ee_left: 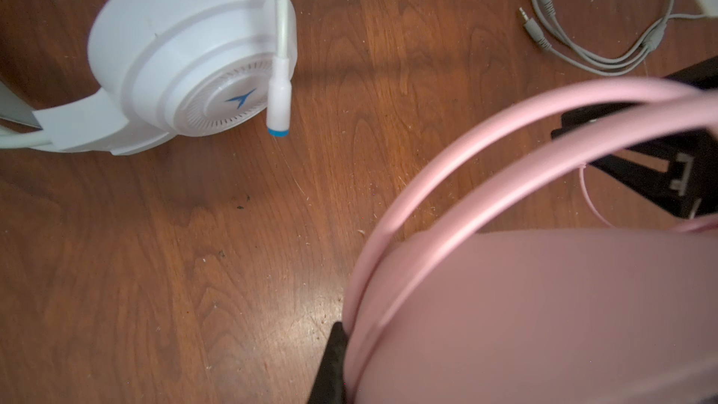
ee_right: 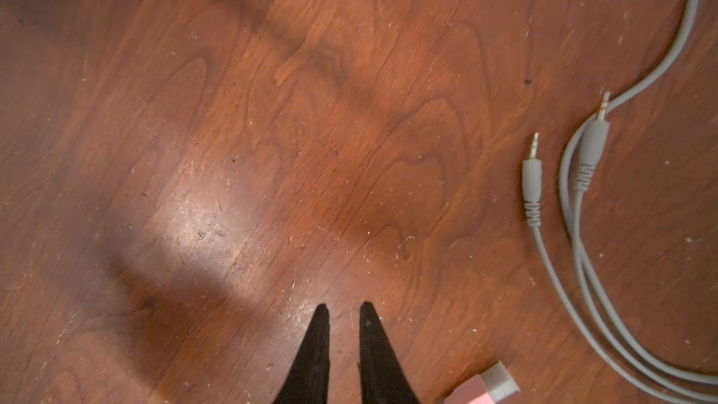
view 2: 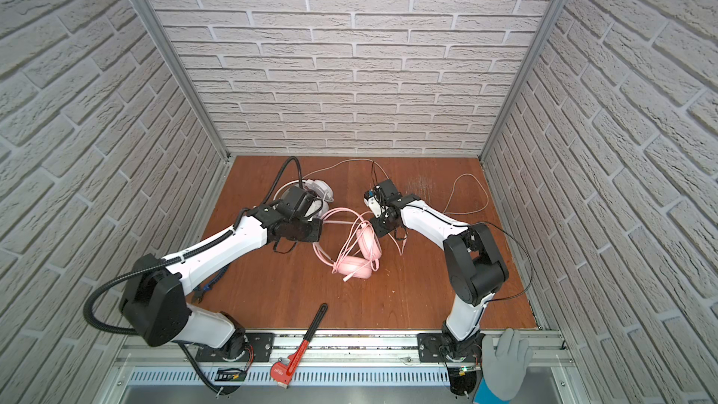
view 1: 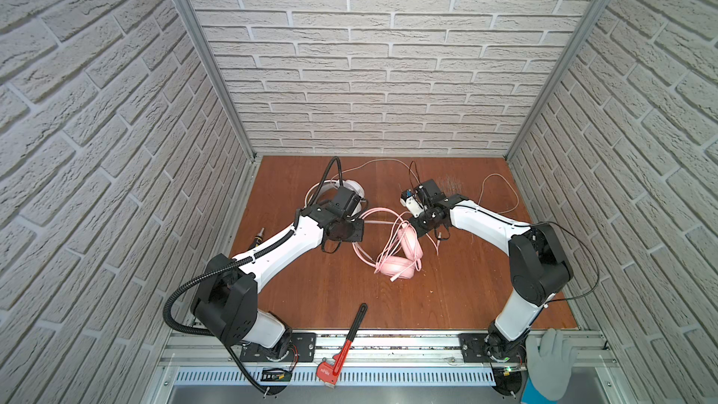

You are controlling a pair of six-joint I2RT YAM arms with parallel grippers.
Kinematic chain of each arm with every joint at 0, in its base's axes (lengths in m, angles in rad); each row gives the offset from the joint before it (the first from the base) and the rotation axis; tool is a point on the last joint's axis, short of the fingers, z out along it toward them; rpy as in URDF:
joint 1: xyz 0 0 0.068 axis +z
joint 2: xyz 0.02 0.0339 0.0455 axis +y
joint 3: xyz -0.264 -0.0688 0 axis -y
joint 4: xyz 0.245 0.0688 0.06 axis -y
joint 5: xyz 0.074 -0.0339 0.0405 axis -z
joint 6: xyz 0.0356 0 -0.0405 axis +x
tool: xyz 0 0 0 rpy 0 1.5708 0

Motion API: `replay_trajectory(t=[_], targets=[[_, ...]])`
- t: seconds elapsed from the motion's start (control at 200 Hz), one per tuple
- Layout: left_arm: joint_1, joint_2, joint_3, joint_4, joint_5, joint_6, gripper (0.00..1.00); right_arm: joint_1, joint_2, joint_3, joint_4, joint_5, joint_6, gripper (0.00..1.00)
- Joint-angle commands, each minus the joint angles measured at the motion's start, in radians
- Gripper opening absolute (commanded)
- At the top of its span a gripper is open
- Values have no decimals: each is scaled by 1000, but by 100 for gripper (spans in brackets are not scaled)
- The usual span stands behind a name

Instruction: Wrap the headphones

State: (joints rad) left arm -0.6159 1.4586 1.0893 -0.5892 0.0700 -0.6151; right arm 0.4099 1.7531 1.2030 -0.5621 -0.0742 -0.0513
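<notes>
The pink headphones (view 1: pixel 396 266) lie mid-table in both top views, earcups down (view 2: pixel 355 266), with the headband arching toward my left gripper (view 1: pixel 359 227). That gripper is shut on the pink headband (ee_left: pixel 485 141); one black finger (ee_left: pixel 332 363) shows against it. Thin pink cable runs from the earcups up to my right gripper (view 1: pixel 419 229), which is part open and not holding it; its pink plug (ee_right: pixel 485 386) lies beside the narrow-set fingertips (ee_right: pixel 322 316). The white headphones (ee_left: pixel 186 56) lie behind the left wrist (view 1: pixel 355 188). Their grey cable (view 1: pixel 501 196) loops at the back right and ends in jacks (ee_right: pixel 532 176).
A red-and-black pipe wrench (view 1: pixel 342 347) lies across the front rail. A grey glove lies on the rail at the front right. A small tool (view 1: pixel 258 237) lies by the left wall. Brick-patterned walls close three sides.
</notes>
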Motion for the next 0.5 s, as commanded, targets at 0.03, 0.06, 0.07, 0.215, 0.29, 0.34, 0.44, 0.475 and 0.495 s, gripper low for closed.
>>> replay_trajectory(t=[0.03, 0.06, 0.07, 0.215, 0.29, 0.34, 0.44, 0.475, 0.495], targets=[[21, -60, -9, 98, 69, -34, 0, -28, -24, -48, 29, -45, 52, 18], [22, -63, -10, 100, 73, -34, 0, -31, -29, -61, 34, -49, 58, 18], [23, -63, -11, 100, 74, -36, 0, -32, -29, -65, 36, -52, 60, 18], [38, -84, -27, 116, 91, -51, 0, -43, -40, -114, 51, -77, 89, 19], [44, -96, -39, 131, 100, -64, 0, -47, -43, -135, 52, -82, 103, 20], [50, -105, -46, 142, 107, -73, 0, -49, -47, -149, 53, -85, 110, 20], [61, -121, -61, 164, 122, -89, 0, -54, -63, -184, 64, -105, 125, 20], [65, -125, -66, 171, 128, -94, 0, -54, -71, -198, 70, -117, 135, 20], [67, -128, -69, 176, 131, -96, 0, -54, -75, -206, 74, -126, 142, 20]])
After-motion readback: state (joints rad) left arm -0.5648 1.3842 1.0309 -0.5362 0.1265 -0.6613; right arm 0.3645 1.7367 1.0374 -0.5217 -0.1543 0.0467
